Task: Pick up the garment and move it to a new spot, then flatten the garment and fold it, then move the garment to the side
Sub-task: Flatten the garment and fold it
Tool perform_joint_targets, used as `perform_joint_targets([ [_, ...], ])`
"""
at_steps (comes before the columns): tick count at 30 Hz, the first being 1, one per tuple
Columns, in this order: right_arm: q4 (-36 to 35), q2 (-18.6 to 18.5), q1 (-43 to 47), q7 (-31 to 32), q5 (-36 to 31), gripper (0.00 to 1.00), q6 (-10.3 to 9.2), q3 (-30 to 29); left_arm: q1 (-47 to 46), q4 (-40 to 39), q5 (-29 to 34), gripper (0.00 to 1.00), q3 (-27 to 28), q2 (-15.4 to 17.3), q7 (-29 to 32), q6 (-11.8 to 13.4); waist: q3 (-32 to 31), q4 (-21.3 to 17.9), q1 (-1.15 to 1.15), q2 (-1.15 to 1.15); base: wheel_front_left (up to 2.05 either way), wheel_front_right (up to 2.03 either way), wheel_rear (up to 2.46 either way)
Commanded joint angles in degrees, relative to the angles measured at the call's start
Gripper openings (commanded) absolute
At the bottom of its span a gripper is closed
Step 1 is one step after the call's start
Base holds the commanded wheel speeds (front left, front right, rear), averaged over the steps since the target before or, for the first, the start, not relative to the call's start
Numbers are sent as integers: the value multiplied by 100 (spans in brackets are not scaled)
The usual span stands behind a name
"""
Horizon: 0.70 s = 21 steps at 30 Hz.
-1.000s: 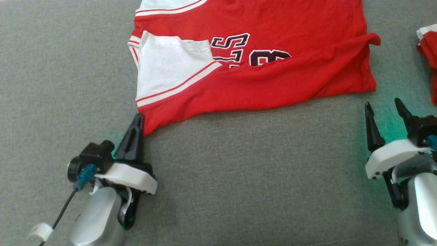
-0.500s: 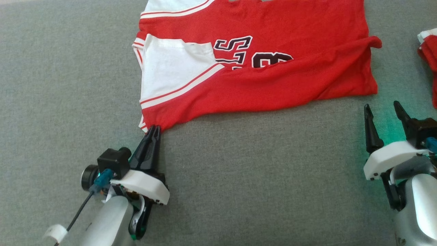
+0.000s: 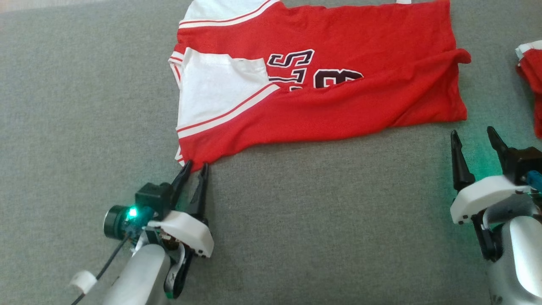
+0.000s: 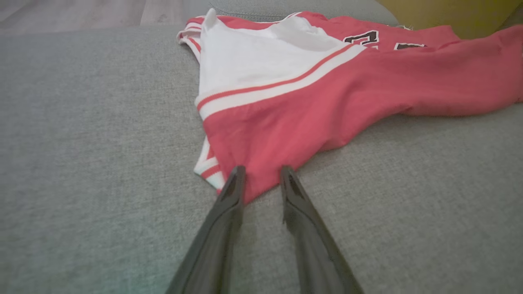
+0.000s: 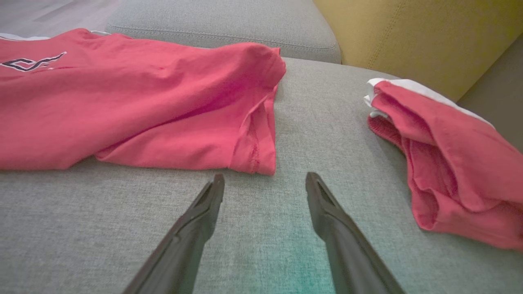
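The garment (image 3: 338,101) is a red jersey with white shoulder panels and dark numbers, spread on a grey cushion (image 3: 296,212). Its near left corner (image 4: 253,179) lies between the fingertips of my left gripper (image 3: 196,166), whose jaws stand apart and no longer pinch the cloth. In the left wrist view the gripper (image 4: 261,173) straddles that red corner. My right gripper (image 3: 473,135) is open, just below the jersey's right hem (image 5: 253,155), with nothing between its fingers (image 5: 264,179).
A second red and white garment (image 3: 531,67) lies bunched at the right edge, close to my right gripper (image 5: 449,171). A mustard-yellow cushion back (image 5: 408,36) rises behind. Bare grey cushion stretches to the left and in front.
My left gripper was shut on the jersey's corner and has opened, letting it go. The head view has shifted slightly. The right gripper has stayed put.
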Motion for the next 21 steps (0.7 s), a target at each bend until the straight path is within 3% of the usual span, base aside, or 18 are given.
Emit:
perform_joint_targets([
  [1, -158, -48, -52, -15, 53, 100, 20, 108, 66, 44, 83, 47, 147, 246, 110, 139, -14, 3, 0, 0, 0, 0, 0],
  [2, -157, -41, -48, -14, 57, 100, 20, 119, 56, 47, 121, 67, 124, 262, 123, 167, -23, 2, 0, 0, 0, 0, 0],
  [3, -156, -37, -44, -10, 62, 100, 20, 129, 45, 51, 159, 70, 106, 278, 136, 205, -32, 0, 0, 0, 0, 0, 0],
  [4, -156, -34, -40, -7, 68, 100, 20, 138, 32, 60, 211, 66, 77, 304, 166, 243, -40, -3, 0, 0, 0, 0, 0],
  [5, -144, -43, -36, -14, 81, 100, 20, 145, 19, 67, 267, 55, 45, 334, 194, 277, -48, -4, 0, 0, 0, 0, 0],
  [6, -129, -53, -37, -21, 95, 100, 20, 152, 11, 74, 312, 37, 25, 364, 214, 315, -55, -5, 0, 0, 0, 0, 0],
  [7, -121, -58, -34, -26, 106, 100, 20, 158, 6, 85, 363, 0, -3, 403, 240, 342, -64, -8, 0, 0, 0, 0, 0],
  [14, -33, -81, -10, 6, 211, 100, 20, 141, -104, -139, 647, 0, -88, 661, -121, 443, -144, 128, 0, 0, 0, 0, 0],
  [21, 401, -200, -373, 172, 746, 100, 20, 199, -273, -305, 743, 0, -130, 803, -324, 407, -134, 269, 0, 0, 0, 0, 0],
])
